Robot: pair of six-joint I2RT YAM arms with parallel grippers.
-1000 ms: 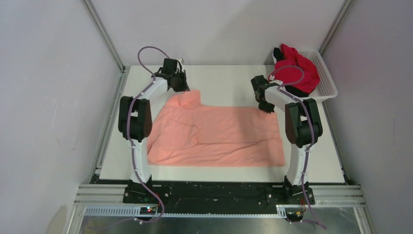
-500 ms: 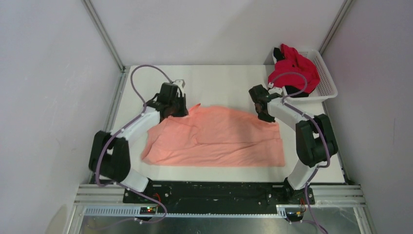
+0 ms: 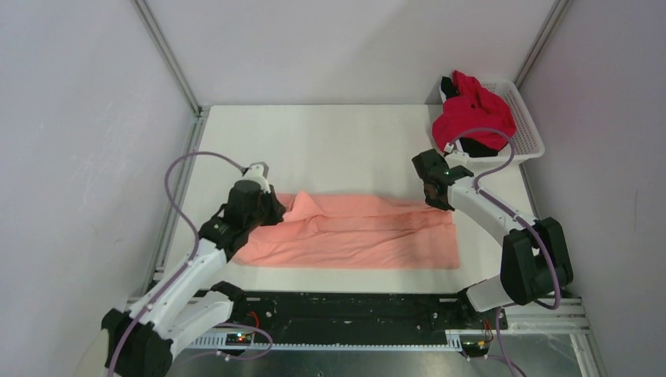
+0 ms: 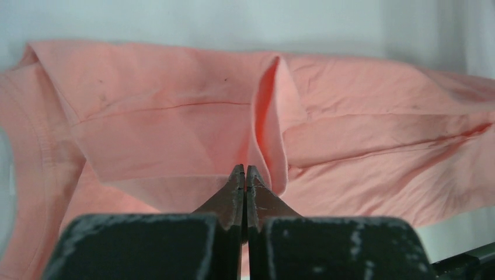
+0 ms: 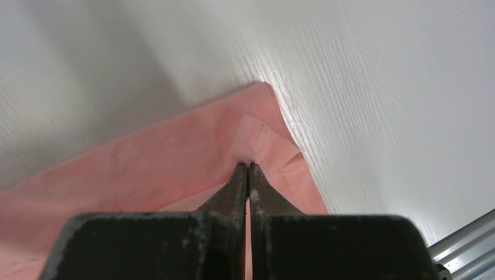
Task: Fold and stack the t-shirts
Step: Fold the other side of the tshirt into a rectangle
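The salmon-pink t-shirt (image 3: 353, 234) lies on the table as a long band, its far half drawn over the near half. My left gripper (image 3: 276, 210) is shut on its far left edge; the left wrist view (image 4: 245, 170) shows cloth pinched between the tips and a raised pleat beside them. My right gripper (image 3: 438, 198) is shut on the far right corner, seen in the right wrist view (image 5: 248, 167). The bright red t-shirt (image 3: 473, 116) is heaped in the white basket (image 3: 528, 126). The black t-shirt (image 3: 472, 146) peeks out under it.
The basket stands at the table's far right corner, just behind my right arm. Metal frame rails (image 3: 173, 67) run up at the far corners. The black base bar (image 3: 353, 308) lines the table's near edge.
Both grippers have pulled the pink shirt's far edge toward the near side, folding it from a spread sheet into a narrow band. Both arms have drawn back and swung outward.
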